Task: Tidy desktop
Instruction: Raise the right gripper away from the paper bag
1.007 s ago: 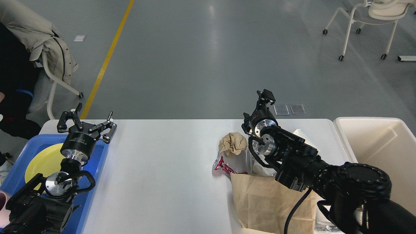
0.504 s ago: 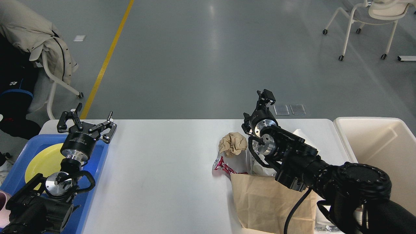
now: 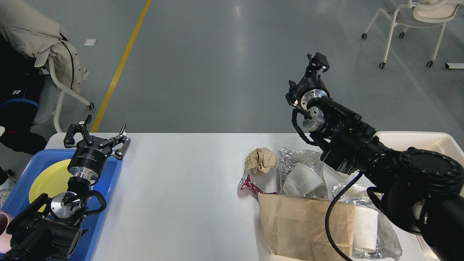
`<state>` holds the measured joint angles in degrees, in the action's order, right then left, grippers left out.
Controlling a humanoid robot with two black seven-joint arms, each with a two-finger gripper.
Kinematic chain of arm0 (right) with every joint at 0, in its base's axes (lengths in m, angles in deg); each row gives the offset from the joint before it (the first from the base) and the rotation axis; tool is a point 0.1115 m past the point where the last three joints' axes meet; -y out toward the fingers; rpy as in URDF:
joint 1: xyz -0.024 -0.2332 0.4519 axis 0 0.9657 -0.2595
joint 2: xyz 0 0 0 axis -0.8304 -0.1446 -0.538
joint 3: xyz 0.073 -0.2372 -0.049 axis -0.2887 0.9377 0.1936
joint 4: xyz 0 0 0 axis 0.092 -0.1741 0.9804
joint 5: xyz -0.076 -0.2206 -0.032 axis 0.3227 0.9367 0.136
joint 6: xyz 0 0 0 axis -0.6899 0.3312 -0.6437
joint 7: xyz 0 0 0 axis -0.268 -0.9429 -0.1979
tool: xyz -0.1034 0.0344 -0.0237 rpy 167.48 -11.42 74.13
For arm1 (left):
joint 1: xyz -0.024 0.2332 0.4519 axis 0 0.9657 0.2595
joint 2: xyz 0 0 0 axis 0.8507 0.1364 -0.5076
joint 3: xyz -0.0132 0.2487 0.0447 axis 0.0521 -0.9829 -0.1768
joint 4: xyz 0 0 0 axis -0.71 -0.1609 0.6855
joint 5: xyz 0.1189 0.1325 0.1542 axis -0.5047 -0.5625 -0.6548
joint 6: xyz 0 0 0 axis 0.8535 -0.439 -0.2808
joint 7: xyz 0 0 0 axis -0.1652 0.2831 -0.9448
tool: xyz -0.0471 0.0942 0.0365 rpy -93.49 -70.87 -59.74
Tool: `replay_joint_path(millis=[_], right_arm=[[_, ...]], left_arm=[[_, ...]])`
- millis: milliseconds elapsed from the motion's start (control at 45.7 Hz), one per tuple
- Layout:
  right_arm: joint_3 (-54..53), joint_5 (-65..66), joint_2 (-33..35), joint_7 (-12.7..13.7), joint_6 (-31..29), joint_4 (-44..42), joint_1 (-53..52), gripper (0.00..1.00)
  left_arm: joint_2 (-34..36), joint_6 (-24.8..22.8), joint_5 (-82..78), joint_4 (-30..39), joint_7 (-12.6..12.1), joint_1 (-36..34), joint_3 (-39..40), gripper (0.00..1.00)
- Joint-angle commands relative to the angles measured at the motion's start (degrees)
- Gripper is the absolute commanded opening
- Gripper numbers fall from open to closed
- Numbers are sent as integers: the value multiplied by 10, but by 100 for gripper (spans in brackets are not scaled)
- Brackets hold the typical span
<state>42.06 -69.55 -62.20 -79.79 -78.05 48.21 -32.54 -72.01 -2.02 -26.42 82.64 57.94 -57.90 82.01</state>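
Observation:
The white desktop holds litter on its right half: a crumpled brown paper ball, a red wrapper, crinkled foil with a white paper cup lying on it, a flat brown paper bag, and a second white cup on more foil. My right gripper is raised high above the table's far edge, away from the litter; its fingers are seen end-on. My left gripper is open and empty over the far end of the blue tray.
A blue tray with a yellow plate sits at the table's left edge under my left arm. A cream bin stands at the right edge behind my right arm. Chairs stand on the floor beyond.
My right arm has lifted up and to the right, uncovering the foil and the two white cups. My left arm has not moved.

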Motion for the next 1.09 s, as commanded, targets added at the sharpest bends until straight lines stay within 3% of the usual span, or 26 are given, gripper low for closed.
replay_joint_path(millis=[0,197,416,679,919,1073], right_arm=[[6,4,37,-1,-3,1,-30,100],[58,96,71,-1,-4,8,-44,100],[297,146,101,0,-10,24,-106,100],[483,145,166,-1,-9,230,-217,100],[602,147,167,-1,-12,324,-271,100],[715,146,169,-1,-45,394,-318,100]], left_arm=[[0,0,0,0,0,0,0,97],[0,0,0,0,0,0,0,97],[0,0,0,0,0,0,-1,97],[0,0,0,0,0,0,-1,97],[0,0,0,0,0,0,-1,97],[0,0,0,0,0,0,-1,97]])
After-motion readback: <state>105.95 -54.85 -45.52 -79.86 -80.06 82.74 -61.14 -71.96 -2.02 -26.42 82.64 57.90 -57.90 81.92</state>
